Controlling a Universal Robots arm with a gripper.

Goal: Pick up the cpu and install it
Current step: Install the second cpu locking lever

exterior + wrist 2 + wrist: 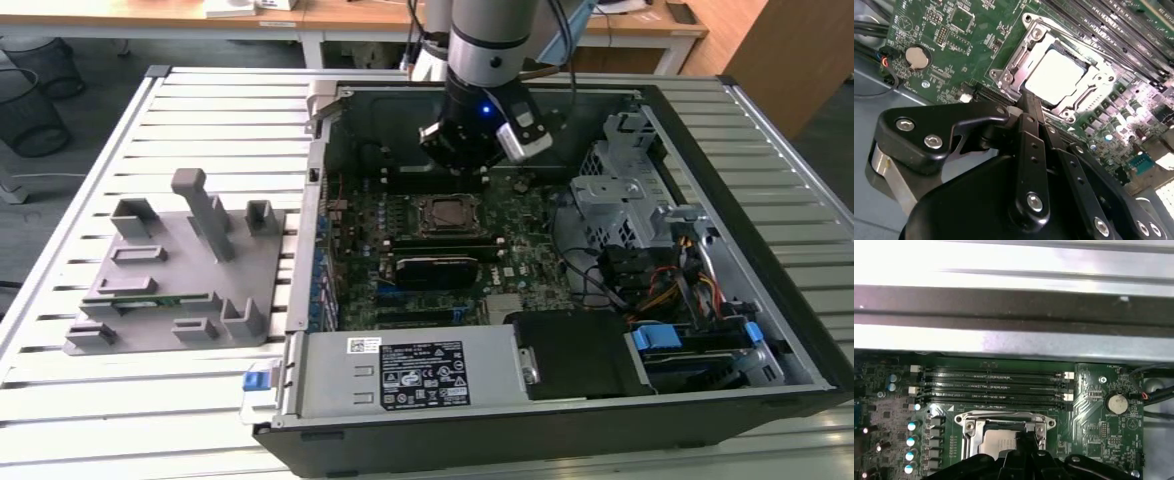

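Note:
The cpu (pixel 1056 76) is a shiny silver square lying flat inside the metal-framed socket (pixel 1004 75) on the green motherboard. It also appears in the first wrist view as the cpu (pixel 996 446) under the socket frame (pixel 1004 417). My gripper (pixel 1027 101) hangs just above the socket's edge, its two black fingers (pixel 1030 145) pressed together and shut with nothing between them. In the exterior view the gripper (pixel 461 160) hovers inside the open computer case (pixel 747 400), right behind the socket (pixel 447 213).
Memory slots (pixel 994 385) run beside the socket, and a coin battery (pixel 1115 402) sits on the board. A grey fixture tray (pixel 174 270) holding a green memory stick (pixel 147 300) lies on the slatted table at the exterior view's left. The drive cage and cables (pixel 641 230) fill the case's right side.

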